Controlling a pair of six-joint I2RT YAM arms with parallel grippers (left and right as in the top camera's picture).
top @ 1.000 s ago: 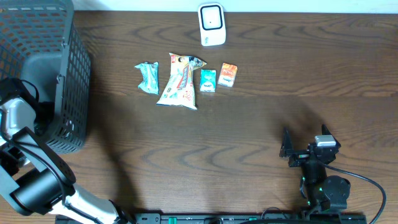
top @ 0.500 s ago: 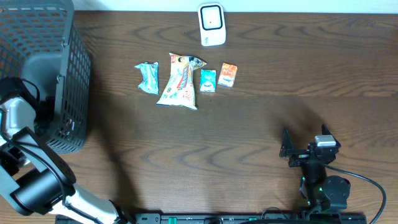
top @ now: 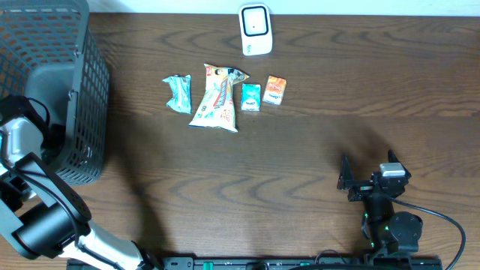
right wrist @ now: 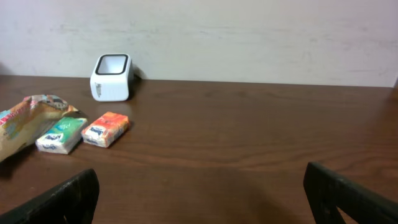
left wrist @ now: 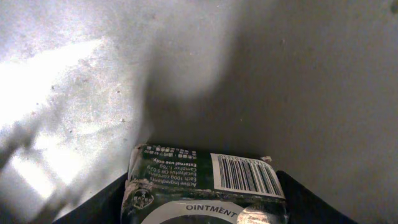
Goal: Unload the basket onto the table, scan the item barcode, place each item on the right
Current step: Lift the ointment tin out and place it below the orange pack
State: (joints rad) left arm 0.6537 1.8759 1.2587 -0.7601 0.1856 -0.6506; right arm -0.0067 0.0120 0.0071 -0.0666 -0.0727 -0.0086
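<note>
So far: nothing scanned yet, I'd judge; the ointment packet [left wrist: 205,177] lies inside the basket [top: 45,82], between the left claw [left wrist: 203,205] fingers, barcode showing.
Left claw: around the packet; gripping or not, I cannot tell.
Right claw [right wrist: 202,186]: released, empty, well above the surface [top: 300,165].
Left to do: lift it out and show it to the scanner [top: 255,28], well away from the left claw.
In the way: the basket wall beside that claw; snack bag [top: 216,97], green box [top: 250,97] and orange box [top: 274,90] before the scanner.

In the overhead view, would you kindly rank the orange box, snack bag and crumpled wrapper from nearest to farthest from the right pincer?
1. Orange box, right end of the row, closest to the right pincer.
2. Snack bag, middle.
3. Crumpled wrapper, left end.
</note>
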